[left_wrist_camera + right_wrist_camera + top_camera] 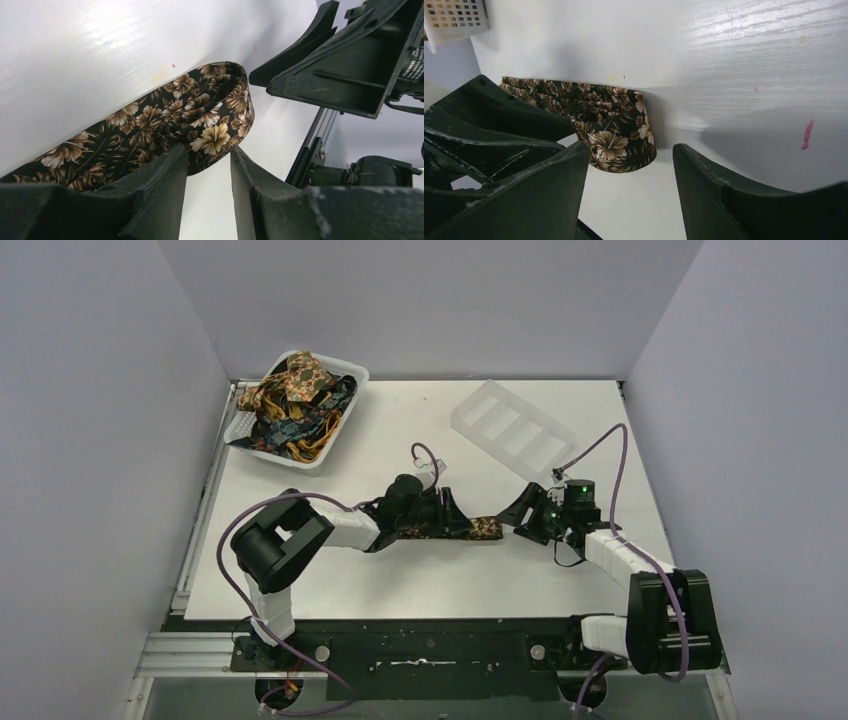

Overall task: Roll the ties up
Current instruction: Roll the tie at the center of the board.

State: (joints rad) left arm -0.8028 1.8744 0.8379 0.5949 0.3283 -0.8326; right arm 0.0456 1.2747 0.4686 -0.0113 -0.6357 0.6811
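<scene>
A dark brown tie with tan flowers (478,528) lies flat on the white table, and its right end is folded over into a rounded loop. My left gripper (450,512) is low over the tie, open, with part of the tie and the table showing between its fingers. In the left wrist view the tie (175,120) touches the tip of the left finger (160,190). My right gripper (527,515) is open just right of the folded end and holds nothing. In the right wrist view the folded end (616,135) lies just beyond the fingertips (724,190).
A white basket (345,375) at the back left holds several more ties (300,380). A clear compartment tray (512,428) lies at the back, right of centre. The two grippers face each other closely over the tie's end.
</scene>
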